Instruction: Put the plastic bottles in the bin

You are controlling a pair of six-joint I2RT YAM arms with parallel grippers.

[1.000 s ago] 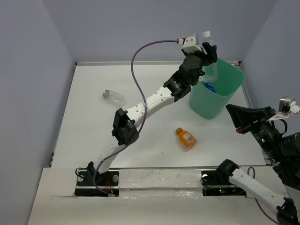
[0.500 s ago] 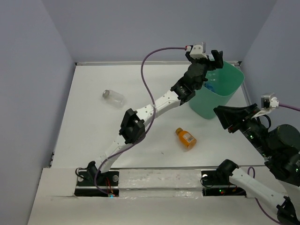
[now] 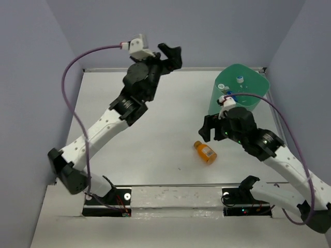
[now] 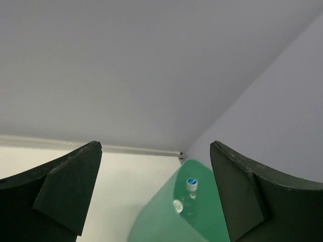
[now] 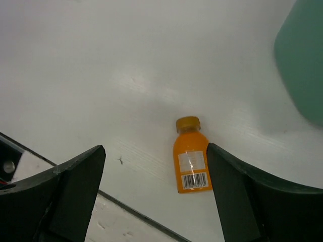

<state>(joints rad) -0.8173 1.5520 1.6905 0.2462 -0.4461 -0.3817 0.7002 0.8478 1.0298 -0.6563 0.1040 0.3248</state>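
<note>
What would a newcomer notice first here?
A stubby orange bottle lies on the white table, under the open-jawed right gripper. The mint-green bin stands at the far right corner with capped bottles inside. The left gripper hangs high to its left, jaws open too.

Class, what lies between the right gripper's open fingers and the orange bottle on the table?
Nothing: in the right wrist view only bare white table separates the right gripper from the orange bottle.
</note>
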